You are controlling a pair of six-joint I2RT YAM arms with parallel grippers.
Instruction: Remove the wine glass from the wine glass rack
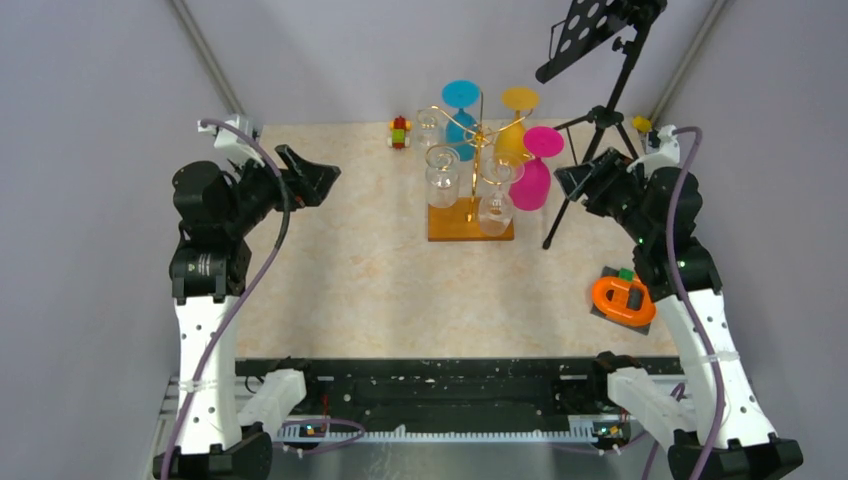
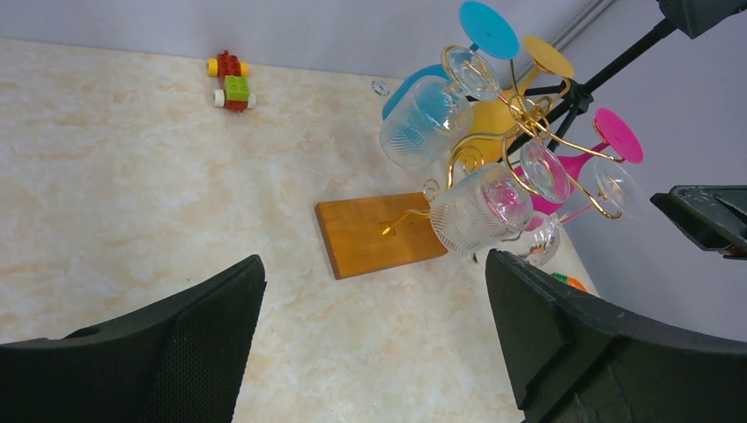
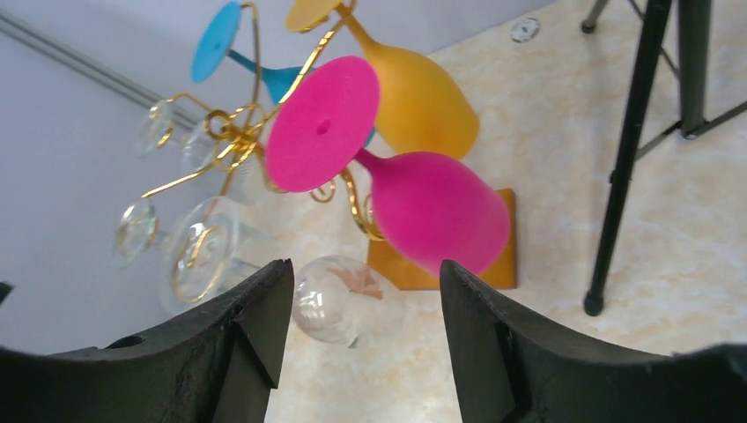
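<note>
Right end effector [image 3: 363, 280] open, near pink wine glass [image 3: 432, 216], gold wine glass rack [image 1: 468, 222]

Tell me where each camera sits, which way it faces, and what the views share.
Top external: above and behind the bases, looking down on the table; left arm and right arm flank the wine glass rack.
Left wrist: on the left arm, facing across the table at the rack; left fingers frame the bottom.
Right wrist: on the right arm, facing the pink glass; right fingers below.
Shared: all three show rack and pink glass.
</note>
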